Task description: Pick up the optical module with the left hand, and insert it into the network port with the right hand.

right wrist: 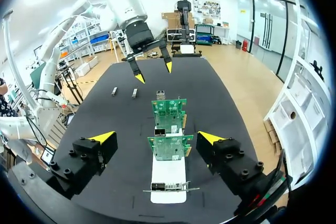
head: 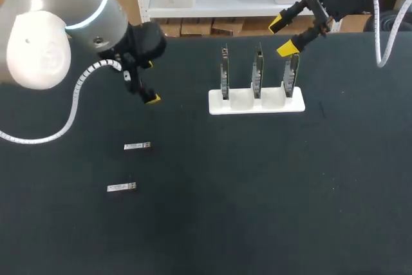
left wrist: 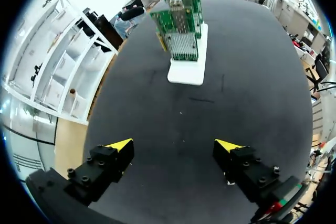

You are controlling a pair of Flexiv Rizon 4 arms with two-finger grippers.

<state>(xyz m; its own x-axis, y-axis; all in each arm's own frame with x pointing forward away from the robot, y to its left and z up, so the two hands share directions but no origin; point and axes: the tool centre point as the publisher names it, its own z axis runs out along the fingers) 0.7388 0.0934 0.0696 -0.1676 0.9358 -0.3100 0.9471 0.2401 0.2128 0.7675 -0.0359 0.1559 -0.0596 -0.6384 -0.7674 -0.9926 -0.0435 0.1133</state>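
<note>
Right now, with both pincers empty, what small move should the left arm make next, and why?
Probably lower the left pincer toward the closer optical module. The pincer is open and holds nothing. That module and the other module lie untouched on the table, and it lies nearest the tips. The right pincer hangs open above the card rack.

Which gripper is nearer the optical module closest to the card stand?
Left. The left gripper hangs open just beyond that optical module, not touching it. The right gripper, also open, is far off at the right end of the card stand.
</note>
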